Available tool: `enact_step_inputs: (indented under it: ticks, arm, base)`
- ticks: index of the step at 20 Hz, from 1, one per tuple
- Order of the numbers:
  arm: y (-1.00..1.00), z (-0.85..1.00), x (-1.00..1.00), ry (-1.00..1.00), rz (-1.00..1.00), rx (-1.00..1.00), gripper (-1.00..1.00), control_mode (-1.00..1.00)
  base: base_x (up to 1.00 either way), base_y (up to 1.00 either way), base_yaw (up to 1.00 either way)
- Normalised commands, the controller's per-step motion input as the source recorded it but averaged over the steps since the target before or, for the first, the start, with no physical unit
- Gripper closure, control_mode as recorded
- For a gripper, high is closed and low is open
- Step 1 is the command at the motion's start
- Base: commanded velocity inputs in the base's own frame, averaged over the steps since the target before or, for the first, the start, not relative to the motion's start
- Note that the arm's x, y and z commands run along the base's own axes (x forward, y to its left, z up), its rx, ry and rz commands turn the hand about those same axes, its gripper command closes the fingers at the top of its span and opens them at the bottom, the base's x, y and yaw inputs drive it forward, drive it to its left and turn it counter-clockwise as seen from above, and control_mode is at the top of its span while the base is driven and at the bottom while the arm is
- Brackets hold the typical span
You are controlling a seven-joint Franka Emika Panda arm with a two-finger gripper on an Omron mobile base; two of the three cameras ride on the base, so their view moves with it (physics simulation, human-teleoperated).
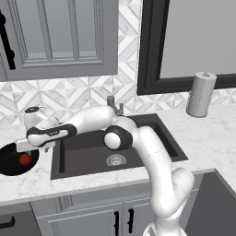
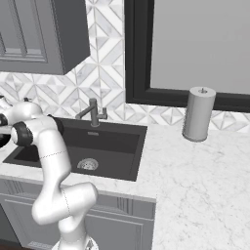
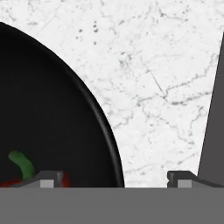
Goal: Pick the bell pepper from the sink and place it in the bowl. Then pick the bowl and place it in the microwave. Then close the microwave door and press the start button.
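The table (image 1: 216,138) is white marble with grey veins, running along a tiled wall above grey cabinets. The sink (image 1: 83,159) is set into it, faucet (image 2: 93,112) at the sink's 12 o'clock rim. The bowl (image 1: 11,161) sits on the table just beside the sink, at its 9 o'clock. A grey paper-towel roll (image 1: 201,94) stands upright on the table, well apart, at the sink's 2 o'clock.
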Motion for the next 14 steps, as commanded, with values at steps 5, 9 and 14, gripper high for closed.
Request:
enact_step_inputs:
  ticks: [5, 9, 14]
  arm:
    - [0.05, -0.54, 0.00, 0.00, 0.00, 0.00, 1.00, -1.00]
    - [0.15, -0.45, 0.00, 0.00, 0.00, 0.00, 1.00, -1.00]
    - [0.08, -0.10, 0.00, 0.00, 0.00, 0.00, 1.00, -1.00]
  base:
    - [0.00, 0.00, 0.00]
    - [0.00, 0.00, 0.00]
    - [0.00, 0.00, 0.00]
